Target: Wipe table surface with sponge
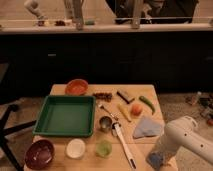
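**Sponge sat right at the tool, in front of the blue cloth**

The tool (159, 154), at the end of the robot's one white arm, hung low just in front of the pale blue cloth (147, 127), on the viewer's side of it. This put it over the near right corner of the counter (140, 148). It was shut, but I could not tell whether it was holding anything, because the arm's casing hid it.

A small blue-grey patch, which I took to be the sponge (153, 161), showed at the tool's lower edge, slightly to its left. It lay in front of the cloth and apart from it. It seemed to touch the tool or nearly so; which could not be made out. So little of the sponge showed that neither its long axis nor the way it pointed could be read.

A long white utensil (124, 146) lay slantwise just left of the cloth, and a green tray (65, 116) sat well left of it. Any wiping stroke leftward from the cloth's front would probably have met the utensil soon.
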